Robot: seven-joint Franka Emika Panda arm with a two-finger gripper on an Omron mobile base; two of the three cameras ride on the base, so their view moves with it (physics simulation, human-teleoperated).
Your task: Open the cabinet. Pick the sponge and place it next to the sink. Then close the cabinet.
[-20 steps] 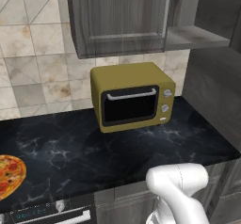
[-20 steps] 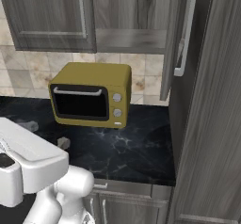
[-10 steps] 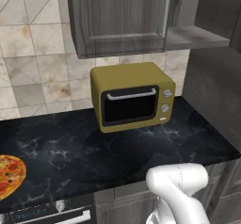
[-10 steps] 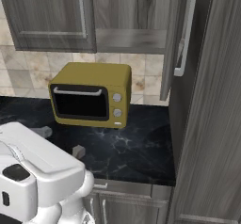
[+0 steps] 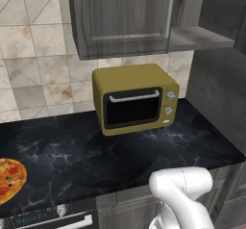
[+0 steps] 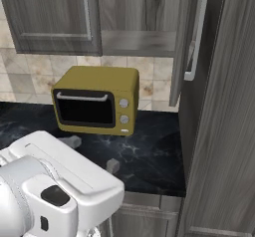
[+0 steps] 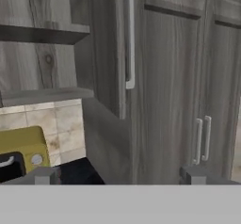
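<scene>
The cabinet (image 6: 134,27) stands with its right door (image 6: 187,42) swung out edge-on, leaving the shelf (image 6: 137,42) open from the front; the left door (image 5: 122,19) is shut over its half. The mustard microwave (image 5: 134,98) sits at the counter's (image 5: 72,151) back edge under the cabinet, blocking any approach from below; a tall cabinet wall (image 6: 219,131) closes the counter's right end; the counter's front and left are open.

Mustard microwave (image 5: 135,98) on black marble counter (image 5: 72,151), against tiled wall (image 5: 33,64); pizza (image 5: 9,179) at counter's left edge.
</scene>
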